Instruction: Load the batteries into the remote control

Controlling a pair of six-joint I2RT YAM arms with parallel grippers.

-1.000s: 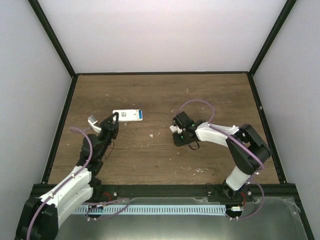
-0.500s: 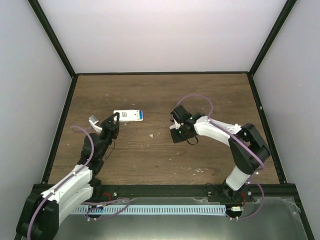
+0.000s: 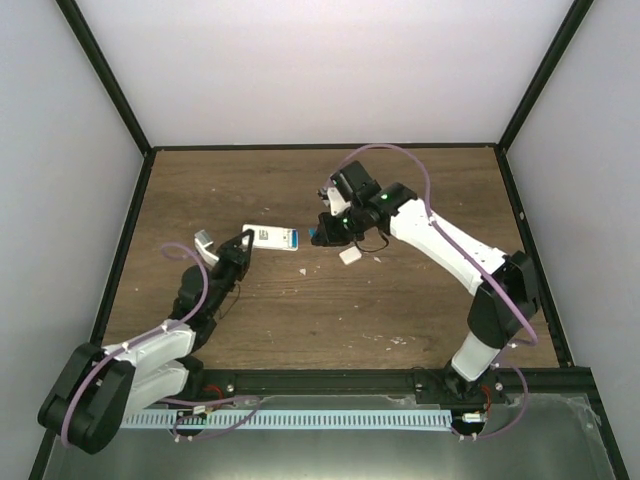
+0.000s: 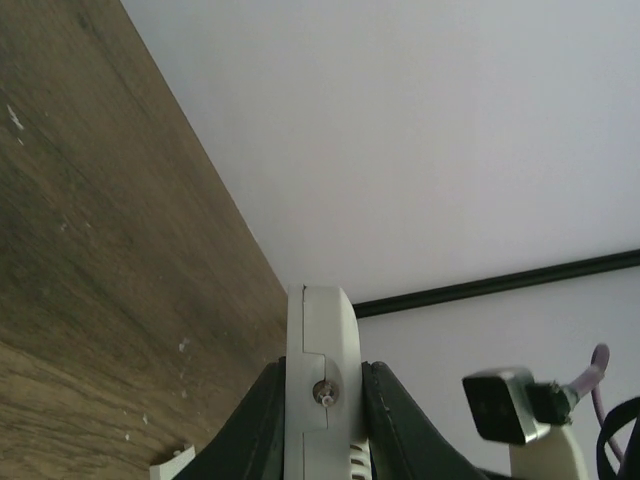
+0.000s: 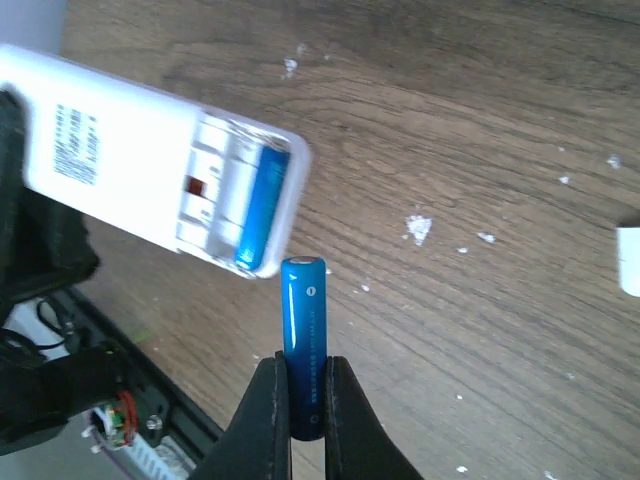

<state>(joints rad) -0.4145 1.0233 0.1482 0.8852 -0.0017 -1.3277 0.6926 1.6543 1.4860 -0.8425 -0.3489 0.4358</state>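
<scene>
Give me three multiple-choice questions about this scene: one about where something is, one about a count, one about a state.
1. Where is the loose battery?
A. in the right gripper
B. in the left gripper
C. inside the remote

2. How many batteries sit inside the remote?
A. none
B. one
C. two

3. The left gripper is:
A. wide open
B. shut on nothing
C. shut on the remote

Answers: A, the right gripper clamps its lower end; B, a second battery lies in the open compartment; C, it squeezes the remote's front and back.
</scene>
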